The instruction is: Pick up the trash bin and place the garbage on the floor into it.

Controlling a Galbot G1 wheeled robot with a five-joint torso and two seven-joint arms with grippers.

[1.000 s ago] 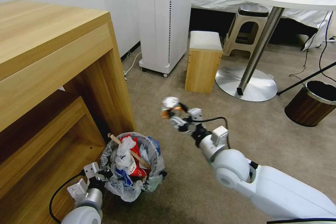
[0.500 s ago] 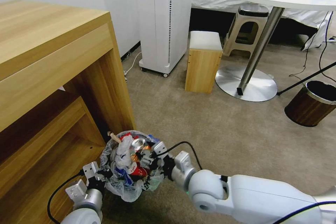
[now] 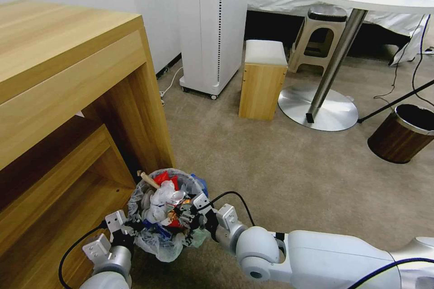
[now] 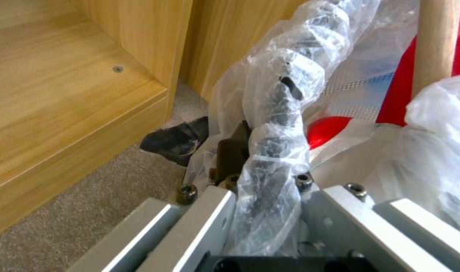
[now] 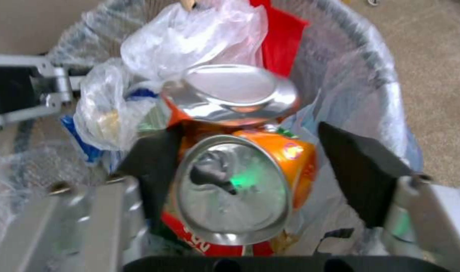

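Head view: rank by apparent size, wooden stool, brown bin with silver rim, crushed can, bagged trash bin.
1. Bagged trash bin, largest.
2-3. Wooden stool and brown bin look about alike, so unranked.
4. Crushed can, smallest, in the trash bin beside the right gripper.

The trash bin (image 3: 165, 216), lined with crinkly plastic and heaped with red wrappers, white tissue and a wooden stick (image 3: 148, 179), sits near the wooden desk (image 3: 68, 81) on the beige floor (image 3: 280, 162). The left hand (image 3: 129, 226) grips its left rim. The right hand (image 3: 185, 211) reaches in from the right, over the litter.
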